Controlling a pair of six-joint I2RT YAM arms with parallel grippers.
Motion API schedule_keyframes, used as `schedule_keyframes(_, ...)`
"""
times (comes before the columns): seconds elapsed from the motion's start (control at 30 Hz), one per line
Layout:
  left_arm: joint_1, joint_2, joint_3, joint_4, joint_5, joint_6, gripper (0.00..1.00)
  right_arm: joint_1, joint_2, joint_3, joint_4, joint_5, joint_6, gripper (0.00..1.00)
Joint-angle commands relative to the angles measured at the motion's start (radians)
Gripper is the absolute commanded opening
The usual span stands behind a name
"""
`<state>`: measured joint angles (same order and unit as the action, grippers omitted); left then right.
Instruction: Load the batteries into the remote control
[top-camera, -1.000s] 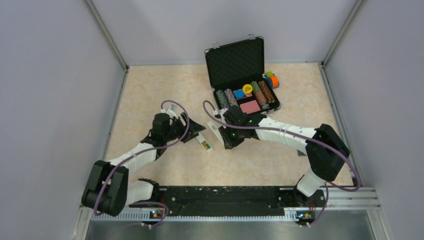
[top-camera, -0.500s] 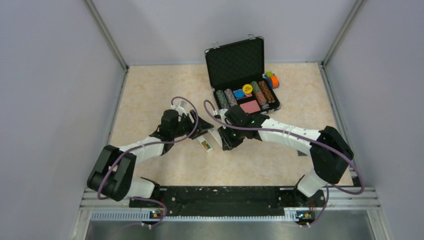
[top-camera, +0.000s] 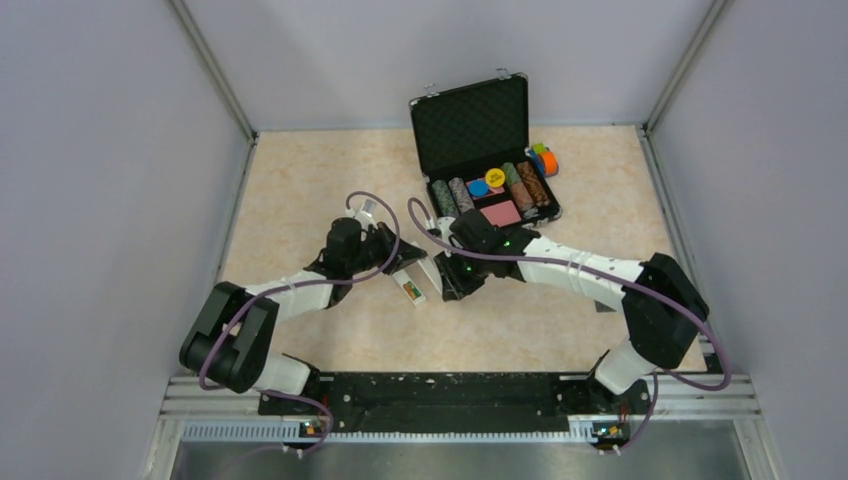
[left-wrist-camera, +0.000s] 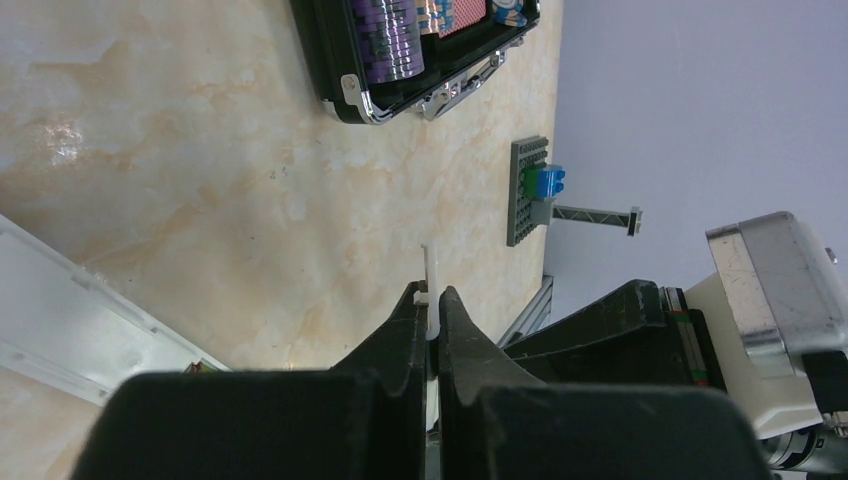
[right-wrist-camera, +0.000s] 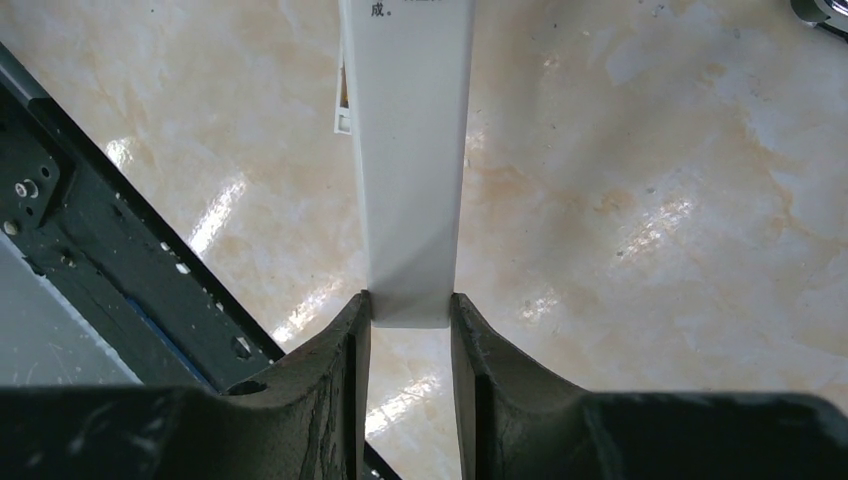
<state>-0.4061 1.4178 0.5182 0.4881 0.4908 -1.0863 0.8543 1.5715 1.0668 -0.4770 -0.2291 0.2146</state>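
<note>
My right gripper (top-camera: 447, 275) (right-wrist-camera: 410, 300) is shut on the end of the remote control's cover, a flat white bar with small print that reaches away from its fingertips just above the table. My left gripper (top-camera: 398, 262) (left-wrist-camera: 432, 300) sits close to its left, shut on a thin white plastic strip (left-wrist-camera: 430, 265) seen edge-on. On the table between the two grippers lies a short white piece carrying a green and a brownish-red mark, which look like the batteries (top-camera: 411, 290). I cannot tell whether they lie loose or seated in it.
An open black case (top-camera: 470, 125) (left-wrist-camera: 335, 70) with poker chips stands behind the grippers. Small orange, blue and green items (top-camera: 545, 160) sit at its right. A grey baseplate (left-wrist-camera: 520, 215) with blue and green bricks lies near the right arm's base. Walls enclose the table.
My left arm has swung right, toward the right gripper, and its jaws have shut on the thin white strip. The right gripper and the white bar have stayed in place.
</note>
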Motion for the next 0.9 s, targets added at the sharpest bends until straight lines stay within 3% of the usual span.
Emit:
schedule_keyframes(0.0,-0.005,-0.025,0.032,0.055,0.009,0.0,0.0,-0.03,-0.058,0.02,0.012,-0.011,0.04,0.36)
schedule_keyframes(0.13,-0.004,-0.115,0.055,-0.032,-0.021,0.035,0.0,-0.054,-0.145,0.024,0.011,0.004,0.089,0.72)
schedule_keyframes(0.27,0.0,-0.241,0.098,-0.153,-0.09,0.046,0.0,-0.071,-0.215,0.042,0.021,0.005,0.204,0.85)
schedule_keyframes(0.47,0.0,-0.408,0.223,-0.318,-0.221,-0.029,0.0,-0.086,-0.35,-0.021,0.28,0.026,0.575,0.84)
schedule_keyframes(0.63,0.0,-0.461,0.232,-0.158,-0.206,-0.166,0.0,-0.085,-0.383,-0.04,0.447,0.119,0.737,0.76)
schedule_keyframes(0.87,0.0,-0.486,0.248,-0.111,-0.164,-0.268,0.0,-0.086,-0.459,-0.133,0.715,0.148,0.871,0.63)
